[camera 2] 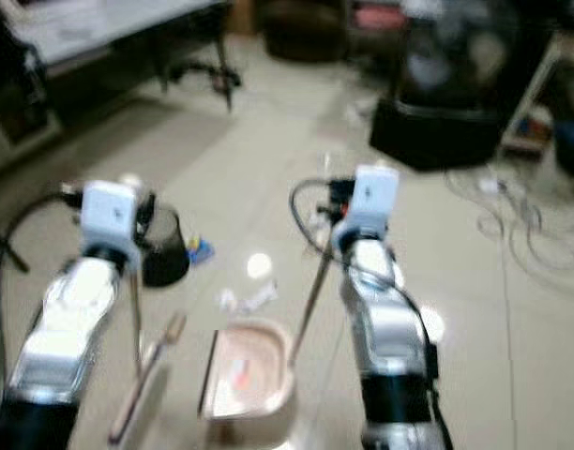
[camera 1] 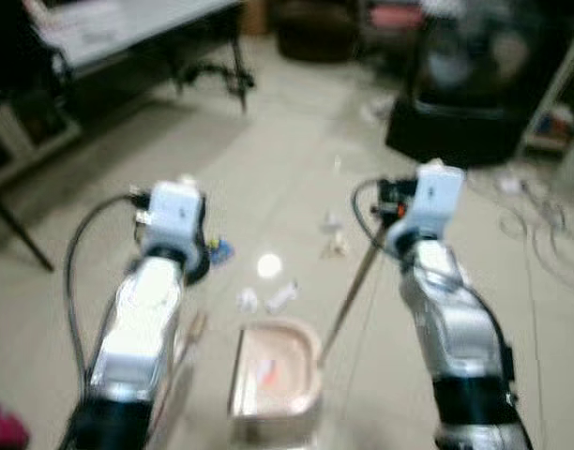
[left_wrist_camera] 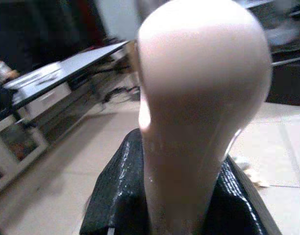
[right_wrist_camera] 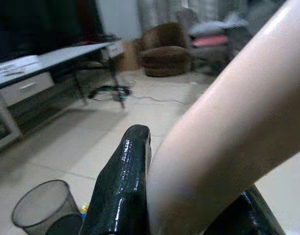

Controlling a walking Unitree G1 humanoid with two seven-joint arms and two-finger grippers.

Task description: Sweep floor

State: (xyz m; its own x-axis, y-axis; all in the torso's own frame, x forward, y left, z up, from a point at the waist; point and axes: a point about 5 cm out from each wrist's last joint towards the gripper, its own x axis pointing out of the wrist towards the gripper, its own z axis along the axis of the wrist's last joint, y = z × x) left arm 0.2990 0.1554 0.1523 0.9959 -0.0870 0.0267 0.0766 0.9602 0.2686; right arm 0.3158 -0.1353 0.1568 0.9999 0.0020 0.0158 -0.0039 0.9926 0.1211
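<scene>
A dustpan (camera 1: 273, 375) hangs just above the tiles between the arms, the right gripper (right_wrist_camera: 189, 196) clamped on its handle, the left gripper (left_wrist_camera: 189, 205) pinching the broom (camera 2: 146, 380), with litter (camera 1: 268, 295) just beyond.

A pink dustpan (camera 2: 252, 375) hangs just above the tiled floor (camera 2: 268, 141) between both silver arms.

A pale pink dustpan (camera 1: 276, 370) hangs just above the tiled floor (camera 1: 268, 159), its long handle (camera 1: 354, 286) slanting upward. White scraps (camera 1: 268, 298) lie just beyond it.
</scene>
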